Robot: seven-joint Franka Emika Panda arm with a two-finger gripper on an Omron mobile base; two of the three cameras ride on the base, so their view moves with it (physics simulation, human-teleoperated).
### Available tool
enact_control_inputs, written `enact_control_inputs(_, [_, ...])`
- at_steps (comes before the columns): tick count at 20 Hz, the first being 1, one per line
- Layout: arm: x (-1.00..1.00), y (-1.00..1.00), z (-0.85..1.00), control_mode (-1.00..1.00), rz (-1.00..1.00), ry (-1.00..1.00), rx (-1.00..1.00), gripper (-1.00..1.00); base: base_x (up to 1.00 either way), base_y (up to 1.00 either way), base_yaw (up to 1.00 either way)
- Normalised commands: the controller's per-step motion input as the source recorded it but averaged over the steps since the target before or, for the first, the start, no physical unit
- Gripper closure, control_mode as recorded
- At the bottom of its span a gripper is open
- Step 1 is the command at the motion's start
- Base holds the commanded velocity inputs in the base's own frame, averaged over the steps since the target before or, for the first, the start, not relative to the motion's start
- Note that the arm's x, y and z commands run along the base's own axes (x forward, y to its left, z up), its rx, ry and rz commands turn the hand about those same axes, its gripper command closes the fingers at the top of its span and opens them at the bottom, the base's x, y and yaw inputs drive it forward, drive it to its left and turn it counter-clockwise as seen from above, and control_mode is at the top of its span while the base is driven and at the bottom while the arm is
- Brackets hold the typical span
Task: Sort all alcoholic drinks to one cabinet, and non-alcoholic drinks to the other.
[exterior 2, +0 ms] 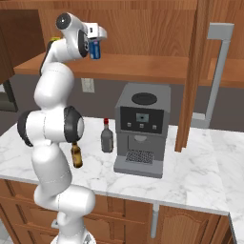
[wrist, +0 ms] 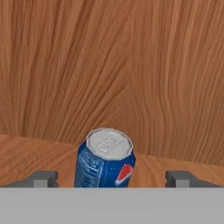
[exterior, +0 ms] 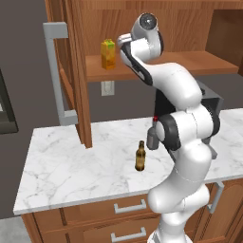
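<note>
I'm looking at a white marble counter (exterior: 71,166) over wooden drawers, with an open wooden wall cabinet above it; its door (exterior: 78,71) stands swung out toward me with a long grey handle (exterior: 58,71). A grey wall runs behind, with a white outlet (exterior: 107,88) under the cabinet shelf (exterior: 199,64). A grey coffee machine (exterior 2: 142,128) sits toward the back edge of the counter.

I count four drinks: one blue soda can (wrist: 105,159), one juice carton (exterior: 108,53), one brown beer bottle (exterior: 140,156) and one grey bottle with a red cap (exterior 2: 107,137). Also one coffee machine.

The can stands upright on the shelf, toward its back, long axis vertical, silver top up; in the hand view its red-and-white mark faces slightly right. The carton stands upright too, green top up, on the same shelf toward its left end, well apart from the can. The beer bottle stands upright on the counter, neck up, roughly mid-depth, closer to the front edge than the grey bottle. The grey bottle stands upright just beside the coffee machine's left side, nearer the back edge.

My gripper (wrist: 111,178) is up at shelf level with the can between its fingertips (wrist: 43,178). The jaws are spread wide, with clear gaps on both sides of the can, so the can is let go and standing on its own.
</note>
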Motion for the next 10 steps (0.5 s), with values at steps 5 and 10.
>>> enact_control_inputs(5, [-0.48,0.00,0.00,-1.00,0.00,-0.10,0.00,-1.00,0.00,0.00,0.00])
enact_control_inputs(10, [-0.83,-0.04,-0.04,-1.00,0.00,-0.13,0.00,-1.00,0.00,0.00,0.00])
